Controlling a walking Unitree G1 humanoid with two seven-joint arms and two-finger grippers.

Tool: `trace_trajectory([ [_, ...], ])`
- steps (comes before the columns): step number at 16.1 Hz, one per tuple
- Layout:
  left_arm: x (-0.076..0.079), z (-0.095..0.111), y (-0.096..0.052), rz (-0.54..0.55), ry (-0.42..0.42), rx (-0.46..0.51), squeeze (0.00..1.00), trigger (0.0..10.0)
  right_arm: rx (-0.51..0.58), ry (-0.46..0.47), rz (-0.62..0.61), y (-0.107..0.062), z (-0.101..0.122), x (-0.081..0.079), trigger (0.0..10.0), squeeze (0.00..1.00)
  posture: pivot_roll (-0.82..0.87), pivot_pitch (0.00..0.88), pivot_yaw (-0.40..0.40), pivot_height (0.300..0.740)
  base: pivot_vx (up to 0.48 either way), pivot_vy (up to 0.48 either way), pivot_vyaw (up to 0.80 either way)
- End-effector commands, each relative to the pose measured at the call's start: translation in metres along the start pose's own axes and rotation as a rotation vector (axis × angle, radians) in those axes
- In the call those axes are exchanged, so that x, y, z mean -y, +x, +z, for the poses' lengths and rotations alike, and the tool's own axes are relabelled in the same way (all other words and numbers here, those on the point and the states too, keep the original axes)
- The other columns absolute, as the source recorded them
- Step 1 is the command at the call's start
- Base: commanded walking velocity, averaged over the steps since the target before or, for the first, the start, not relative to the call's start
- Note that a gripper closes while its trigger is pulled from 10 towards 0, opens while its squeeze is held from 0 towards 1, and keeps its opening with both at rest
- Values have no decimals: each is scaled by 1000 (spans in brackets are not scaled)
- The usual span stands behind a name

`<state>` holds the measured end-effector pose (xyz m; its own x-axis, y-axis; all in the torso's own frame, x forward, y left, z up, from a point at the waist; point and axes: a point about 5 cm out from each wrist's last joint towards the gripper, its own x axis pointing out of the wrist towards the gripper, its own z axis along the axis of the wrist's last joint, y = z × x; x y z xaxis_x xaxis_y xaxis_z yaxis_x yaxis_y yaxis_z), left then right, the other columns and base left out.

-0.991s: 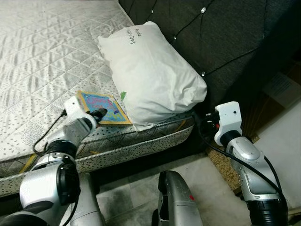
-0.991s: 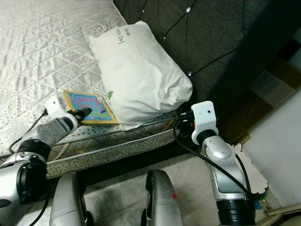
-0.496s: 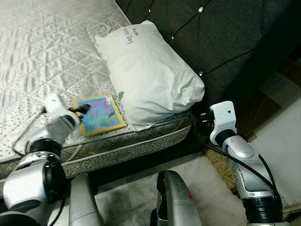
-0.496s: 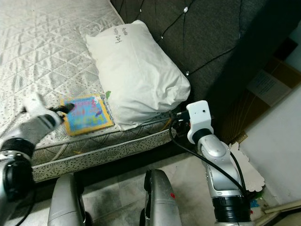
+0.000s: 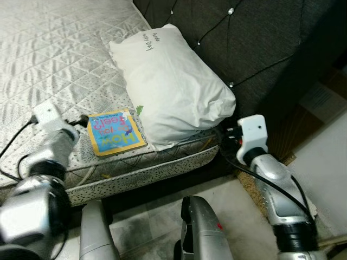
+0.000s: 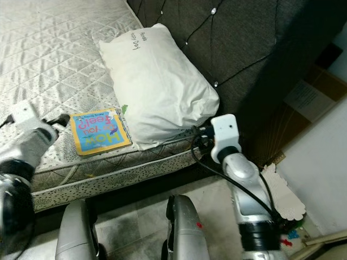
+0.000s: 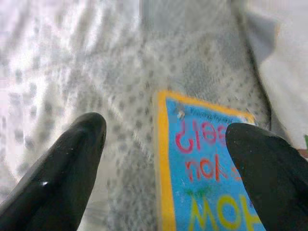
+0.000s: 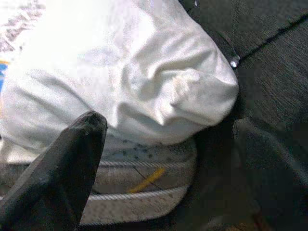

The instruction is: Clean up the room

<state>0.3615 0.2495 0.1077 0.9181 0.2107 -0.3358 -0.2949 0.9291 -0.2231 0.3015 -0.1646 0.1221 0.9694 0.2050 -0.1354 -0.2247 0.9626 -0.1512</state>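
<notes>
One little picture book (image 5: 115, 132), blue with a yellow border, is lying flat on the mattress (image 5: 49, 65) near its edge, right beside the big white pillow (image 5: 173, 86). The left gripper (image 7: 166, 144) hovers just off the book's side, fingers spread wide, nothing in them. The right gripper (image 5: 227, 133) sits by the pillow's corner against the dark headboard (image 5: 255, 43); can't tell about its fingers.

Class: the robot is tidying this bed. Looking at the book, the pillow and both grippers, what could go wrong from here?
1. The book lies flat near the mattress edge; a nudge from the open left gripper could slide it off.
2. The right gripper sits by the pillow corner and headboard; it might snag the pillowcase.
</notes>
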Motion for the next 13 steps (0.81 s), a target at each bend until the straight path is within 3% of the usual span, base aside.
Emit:
trace_trajectory([
  [1,28,-7,-2,-77,64,18,941,10000,10,4,-8,3,2,-2,10000,0,-165,0,-135,563,0,0,0],
  [2,32,-8,-3,-89,67,17,941,10000,11,6,-8,4,2,-3,10000,0,-165,0,-135,563,0,0,0],
  [4,67,-22,-12,-179,88,41,929,10000,22,23,-3,8,3,-11,10000,0,-158,0,-115,563,0,0,0],
  [6,81,-33,-19,-190,63,60,929,10000,29,33,-4,9,4,-14,10000,0,-155,0,-105,563,0,0,0],
  [8,83,-46,-35,-126,14,90,875,10000,32,42,-19,11,3,-14,10000,0,-152,0,-99,563,0,0,0],
  [9,82,-51,-42,-94,-17,93,502,10000,31,44,-22,11,2,-14,10000,0,-144,0,-99,563,0,0,0],
  [10,81,-59,-48,-56,-65,77,24,10000,30,46,-21,11,2,-16,10000,0,-144,0,-99,563,0,0,0],
  [13,84,-95,-64,38,-199,-79,0,10000,35,50,-11,15,4,-20,10000,0,-136,0,-104,563,0,0,0],
])
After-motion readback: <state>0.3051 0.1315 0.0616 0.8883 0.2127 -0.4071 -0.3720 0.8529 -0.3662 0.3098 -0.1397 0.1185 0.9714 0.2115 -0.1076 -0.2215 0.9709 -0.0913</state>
